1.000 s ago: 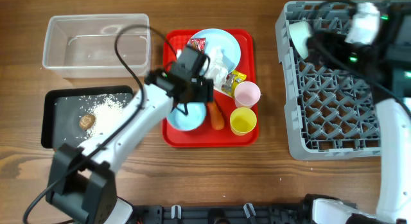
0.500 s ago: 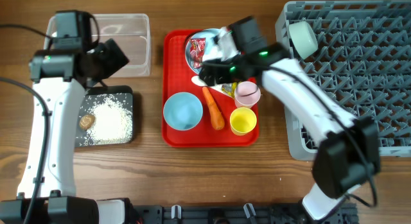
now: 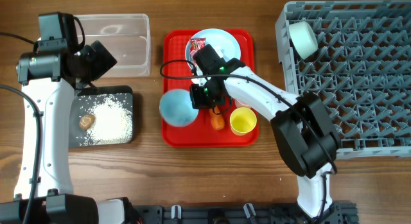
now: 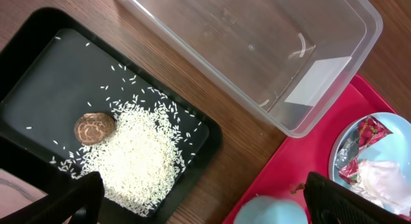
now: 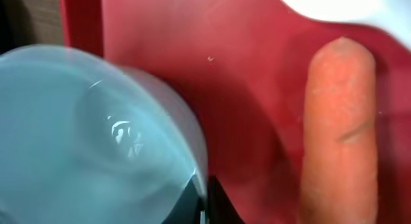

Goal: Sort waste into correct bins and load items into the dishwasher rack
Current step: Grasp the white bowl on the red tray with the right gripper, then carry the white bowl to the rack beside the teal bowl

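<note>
Closest, the right gripper (image 5: 200,199) pinches the rim of a light blue bowl (image 5: 83,134), itself mostly cut off at the frame's bottom edge; the carrot (image 5: 339,121) lies just beside it on the red tray (image 5: 244,89). Farther, the left gripper (image 3: 103,57), jaws wide apart, hangs above the clear tub (image 4: 257,51) and the black tray (image 4: 51,76) of rice (image 4: 138,156)

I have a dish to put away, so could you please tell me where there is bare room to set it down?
The rack is bare apart from a pale bowl in its far left corner. The clear tub is empty. The red tray is crowded: plate, carrot, yellow cup, and the blue bowl in the right pincer.
</note>
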Tool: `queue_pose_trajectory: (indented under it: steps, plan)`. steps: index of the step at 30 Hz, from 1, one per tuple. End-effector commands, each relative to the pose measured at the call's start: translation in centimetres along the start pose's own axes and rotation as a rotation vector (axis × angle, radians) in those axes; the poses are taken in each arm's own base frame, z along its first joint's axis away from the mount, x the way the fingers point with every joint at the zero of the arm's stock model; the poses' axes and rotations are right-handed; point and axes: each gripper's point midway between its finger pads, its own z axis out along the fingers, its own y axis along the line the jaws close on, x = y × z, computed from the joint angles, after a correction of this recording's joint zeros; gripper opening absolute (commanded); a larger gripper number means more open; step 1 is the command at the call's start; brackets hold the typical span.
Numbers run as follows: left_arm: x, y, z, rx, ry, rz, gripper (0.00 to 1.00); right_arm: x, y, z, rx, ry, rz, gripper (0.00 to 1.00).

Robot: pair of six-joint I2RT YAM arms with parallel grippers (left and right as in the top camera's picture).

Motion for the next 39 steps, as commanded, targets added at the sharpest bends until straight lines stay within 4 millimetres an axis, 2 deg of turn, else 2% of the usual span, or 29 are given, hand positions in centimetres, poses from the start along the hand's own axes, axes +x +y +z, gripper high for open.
queue_pose_trajectory:
  steps: [1,3,5,6,8,9,10,11,13,16,18,20,22,24,27,28,32,39]
  plan:
    - [-0.1,0.3,0.2,-0.014,-0.001,-0.009,1.0,-0.8,-0.6,-1.1,0.028,-0.037,0.015,0.04]
    - [-0.1,0.2,0.2,-0.013,-0.001,-0.009,1.0,-2.4,-1.4,-4.8,0.07,-0.133,0.008,0.04]
    - [-0.1,0.2,0.2,-0.013,-0.002,-0.009,1.0,-4.5,-2.4,-10.4,0.148,-0.282,-0.011,0.04]
    - [-0.1,0.2,0.2,-0.013,-0.001,-0.009,1.0,-5.6,-4.1,-14.7,0.25,-0.401,0.008,0.04]
    - [-0.1,0.2,0.2,-0.013,-0.001,-0.009,1.0,-6.4,-7.4,-21.7,0.45,-0.591,0.052,0.04]
    - [-0.1,0.2,0.2,-0.013,-0.002,-0.009,1.0,-6.4,-9.9,-26.7,0.612,-0.723,0.109,0.04]
    - [-0.1,0.2,0.2,-0.013,-0.002,-0.009,1.0,-5.8,-11.7,-30.8,0.747,-0.824,0.165,0.04]
    - [-0.1,0.2,0.2,-0.013,-0.002,-0.009,1.0,-4.5,-13.7,-35.9,0.92,-0.943,0.246,0.04]
    - [-0.1,0.2,0.2,-0.013,-0.002,-0.009,1.0,-2.9,-15.3,-40.7,1.091,-1.046,0.316,0.04]
    - [-0.8,-0.2,0.2,0.005,-0.027,-0.011,1.0,-1.7,-17.2,-44.6,1.364,-1.042,0.328,0.04]
    - [-0.9,-0.3,0.2,0.008,-0.032,-0.011,1.0,-1.0,-18.4,-45.8,1.553,-0.976,0.345,0.04]
    - [-0.9,-0.3,0.2,0.008,-0.032,-0.012,1.0,-0.8,-19.6,-46.3,1.748,-0.833,0.326,0.04]
    - [-0.9,-0.3,0.2,0.008,-0.032,-0.012,1.0,-2.0,-20.9,-44.8,1.832,-0.637,0.221,0.04]
    - [-0.9,-0.3,0.2,0.008,-0.032,-0.012,1.0,-3.2,-21.9,-42.6,1.892,-0.436,0.099,0.04]
    - [-0.9,-0.3,0.2,0.008,-0.032,-0.012,1.0,-4.3,-23.0,-39.7,1.94,-0.276,0.015,0.04]
    - [-0.9,-0.3,0.2,0.008,-0.032,-0.012,1.0,-4.6,-23.5,-38.7,1.944,-0.239,-0.007,0.04]
    - [-0.9,-0.3,0.2,0.008,-0.032,-0.012,1.0,-4.2,-24.4,-36.8,1.95,-0.172,-0.048,0.04]
    - [-0.9,-0.3,0.2,0.008,-0.032,-0.012,1.0,-1.2,-25.1,-32.2,1.937,-0.165,-0.093,0.04]
